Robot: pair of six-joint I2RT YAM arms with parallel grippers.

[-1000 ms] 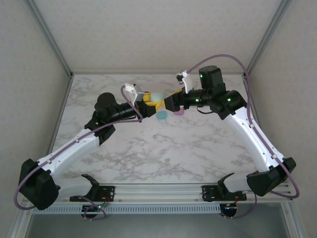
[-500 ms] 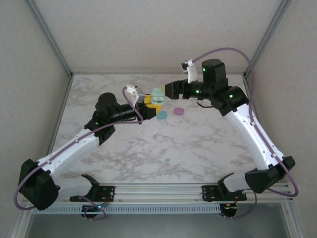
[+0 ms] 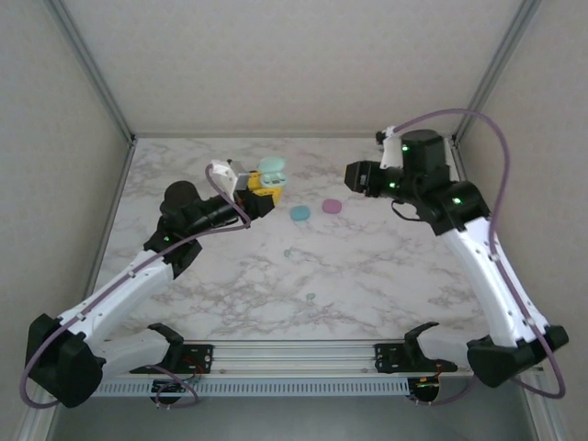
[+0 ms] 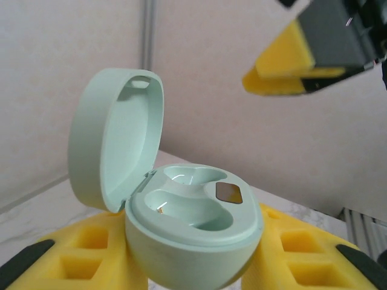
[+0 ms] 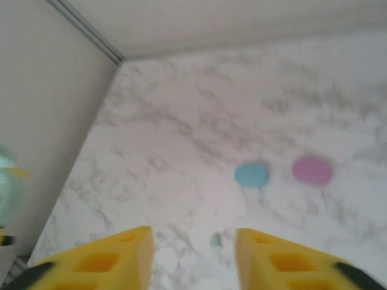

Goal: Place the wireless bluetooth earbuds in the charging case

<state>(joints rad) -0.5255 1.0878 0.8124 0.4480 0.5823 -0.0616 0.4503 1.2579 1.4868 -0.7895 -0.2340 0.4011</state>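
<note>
My left gripper (image 3: 261,187) is shut on a mint green charging case (image 3: 269,173) and holds it above the table's back left of centre. In the left wrist view the case (image 4: 193,232) sits between the yellow pads (image 4: 72,254) with its lid (image 4: 115,142) swung open. Both of its sockets look empty. My right gripper (image 3: 353,175) hovers apart to the case's right, open, with nothing between its yellow fingers (image 5: 115,257). Two tiny mint earbuds (image 3: 288,252) (image 3: 311,297) lie on the marble, and one earbud (image 5: 215,240) appears between the right fingers.
A shut blue case (image 3: 299,213) and a shut pink case (image 3: 332,207) lie side by side on the marble table (image 3: 413,276). In the right wrist view the blue case (image 5: 251,174) and pink case (image 5: 312,170) lie ahead. Walls close the back and sides.
My right gripper has drawn back to the right, away from the mint case, and its jaws have narrowed. The left gripper has shifted left with the case, whose lid now stands open.
</note>
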